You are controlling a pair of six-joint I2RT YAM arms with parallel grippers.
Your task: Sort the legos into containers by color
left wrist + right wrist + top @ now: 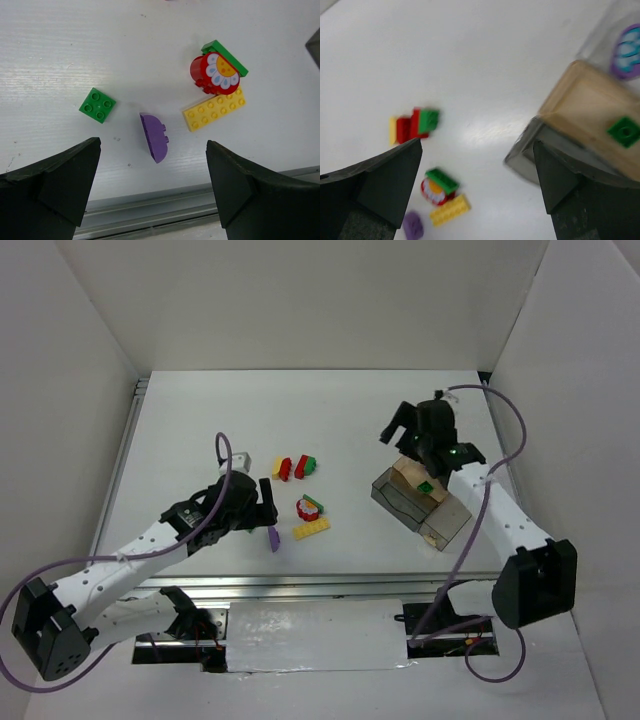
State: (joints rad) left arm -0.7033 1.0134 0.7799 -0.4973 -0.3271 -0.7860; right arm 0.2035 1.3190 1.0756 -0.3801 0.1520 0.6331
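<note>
My left gripper (264, 506) (152, 192) is open and empty, above the table near its front rail. Just beyond its fingertips lies a purple rounded piece (154, 137) (273, 538). A green square brick (97, 104) lies to its left. A flat yellow plate (215, 108) (311, 528) lies to its right, below a red round flower piece (215, 75) (309, 506) with a green plate (225, 57) against it. My right gripper (402, 433) (477, 192) is open and empty above the smoky organizer box (395, 502) (520, 155). The box holds a green brick (623, 131) (425, 486) and a round purple piece (626, 52).
A cluster of yellow, red and green bricks (293, 467) (412, 125) lies at mid-table. The metal rail of the table's front edge (150, 205) runs close under my left fingers. White walls stand on the left, right and far sides. The right wrist view is blurred.
</note>
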